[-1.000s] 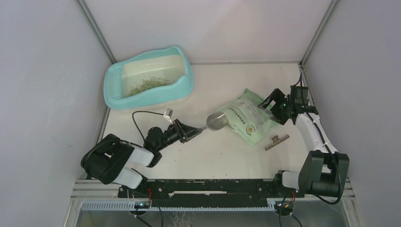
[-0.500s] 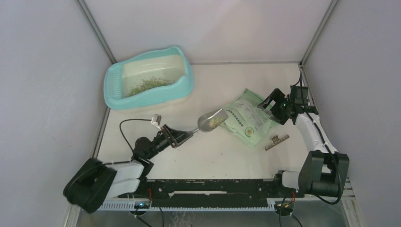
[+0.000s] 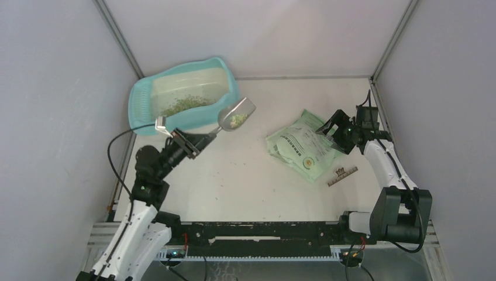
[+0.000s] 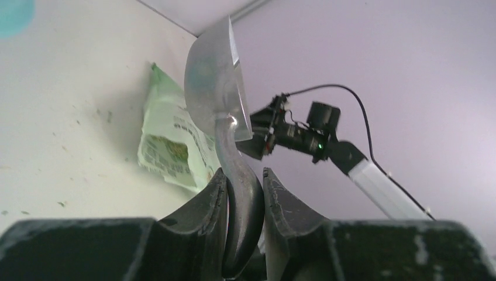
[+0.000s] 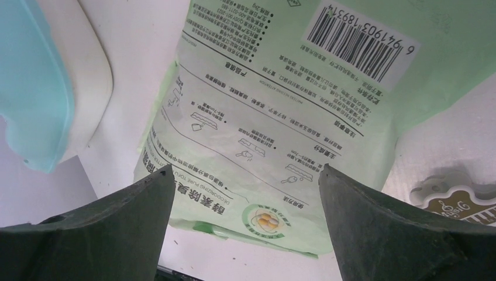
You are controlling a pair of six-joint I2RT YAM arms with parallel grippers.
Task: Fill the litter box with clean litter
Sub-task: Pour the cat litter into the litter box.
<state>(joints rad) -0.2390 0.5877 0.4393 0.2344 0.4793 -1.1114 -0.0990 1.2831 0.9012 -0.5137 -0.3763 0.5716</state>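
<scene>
Your L gripper (image 3: 193,141) has swung the scoop (image 3: 236,113) from the bag (image 3: 301,147) up beside the litter box (image 3: 137,111), back left. It's clenched on the handle, w/ litter (image 3: 237,120) in the scoop. R gripper (image 3: 334,130) hangs wide open by the bag.

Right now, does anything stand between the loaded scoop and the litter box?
Nothing visible does. The scoop, held in the left gripper with litter in its bowl, hangs at the litter box's near right corner; only the box's own raised rim remains to clear. The bag lies off to the right.
</scene>
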